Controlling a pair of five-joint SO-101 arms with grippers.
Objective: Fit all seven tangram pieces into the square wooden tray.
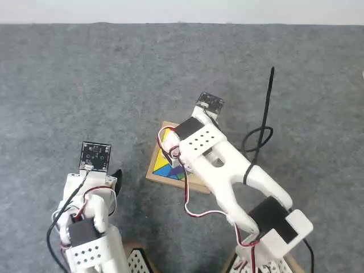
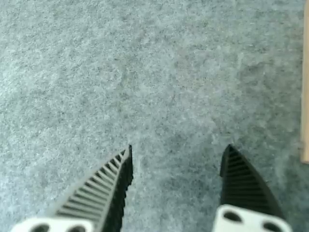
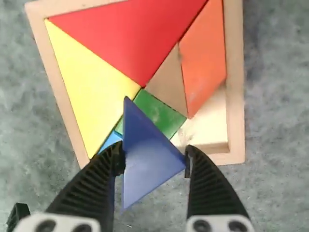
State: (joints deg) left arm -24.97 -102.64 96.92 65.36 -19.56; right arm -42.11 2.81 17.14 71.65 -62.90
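Right gripper (image 3: pixel 153 152), clamped on blue triangle (image 3: pixel 142 145), poised over one rim of wooden tray (image 3: pixel 235 72). Vacant pocket (image 3: pixel 210 128) at tray corner, beside green piece (image 3: pixel 159 116) and orange piece (image 3: pixel 203 63): likely needs the triangle turned to match, then lowered flat.

Your left arm (image 1: pixel 85 227) and right arm (image 1: pixel 227 170) both wear white plastic shells, with black motor blocks (image 1: pixel 270 216) set into the joints. Red, white and black wires (image 1: pixel 190 207) loop off the right arm, a black band (image 1: pixel 248 173) rings it, and a perforated plate (image 1: pixel 202 139) caps its wrist. On the left claw (image 2: pixel 178 150) and right claw (image 3: pixel 153 147) you've got ribbed black fingers (image 2: pixel 241 179) on white bases with screw holes.
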